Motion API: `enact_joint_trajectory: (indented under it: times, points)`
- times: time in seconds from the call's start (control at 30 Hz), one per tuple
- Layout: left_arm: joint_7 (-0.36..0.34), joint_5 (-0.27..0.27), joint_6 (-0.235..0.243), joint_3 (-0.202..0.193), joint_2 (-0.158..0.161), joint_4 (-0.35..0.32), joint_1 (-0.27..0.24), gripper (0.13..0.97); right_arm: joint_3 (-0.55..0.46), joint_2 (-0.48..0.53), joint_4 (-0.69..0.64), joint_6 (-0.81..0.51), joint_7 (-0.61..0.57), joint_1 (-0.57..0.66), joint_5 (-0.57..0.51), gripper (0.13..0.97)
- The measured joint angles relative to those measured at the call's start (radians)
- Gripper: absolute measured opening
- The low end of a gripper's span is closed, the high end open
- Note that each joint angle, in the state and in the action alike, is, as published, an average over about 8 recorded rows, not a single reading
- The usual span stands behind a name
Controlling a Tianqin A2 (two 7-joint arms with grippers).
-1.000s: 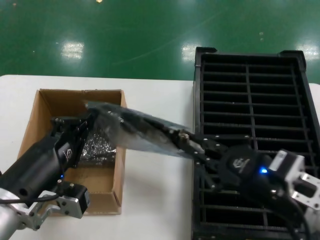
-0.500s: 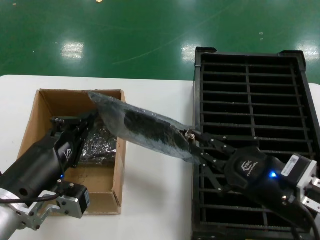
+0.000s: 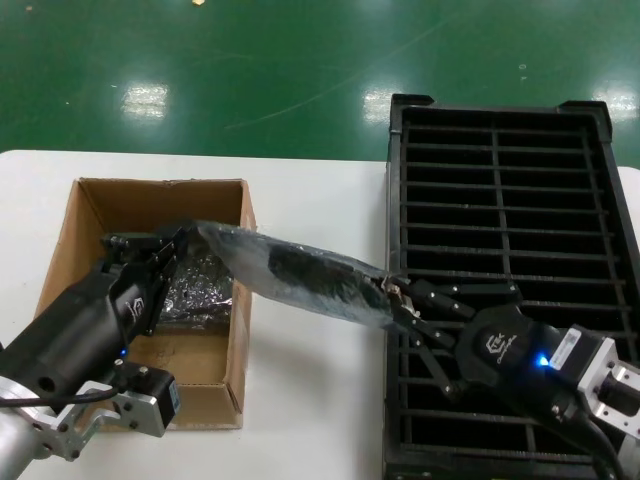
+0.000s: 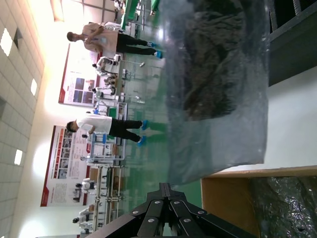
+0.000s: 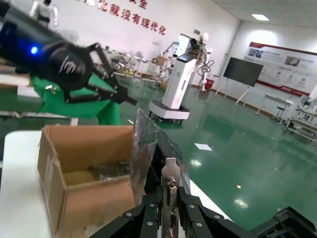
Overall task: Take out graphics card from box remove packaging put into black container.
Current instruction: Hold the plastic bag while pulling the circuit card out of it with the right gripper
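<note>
The box is sitting at the frame's left, the container at right, and the bag is stretching between them.

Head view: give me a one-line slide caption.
Both end effectors, left and right, stretch the bagged graphics card between box and black container.
</note>
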Motion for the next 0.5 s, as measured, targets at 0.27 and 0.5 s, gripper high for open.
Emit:
enact_joint_trajectory:
  times: [0.27, 0.5]
  points:
    - [0.000, 0.000, 0.000, 0.000, 0.000, 0.000, 0.000, 0.139, 0.010, -0.036, -0.058, -0.025, -0.189, 0.000, 0.052, 0.187]
    - [0.000, 0.000, 0.000, 0.000, 0.000, 0.000, 0.000, 0.139, 0.031, -0.084, -0.095, -0.044, -0.385, 0.000, 0.097, 0.187]
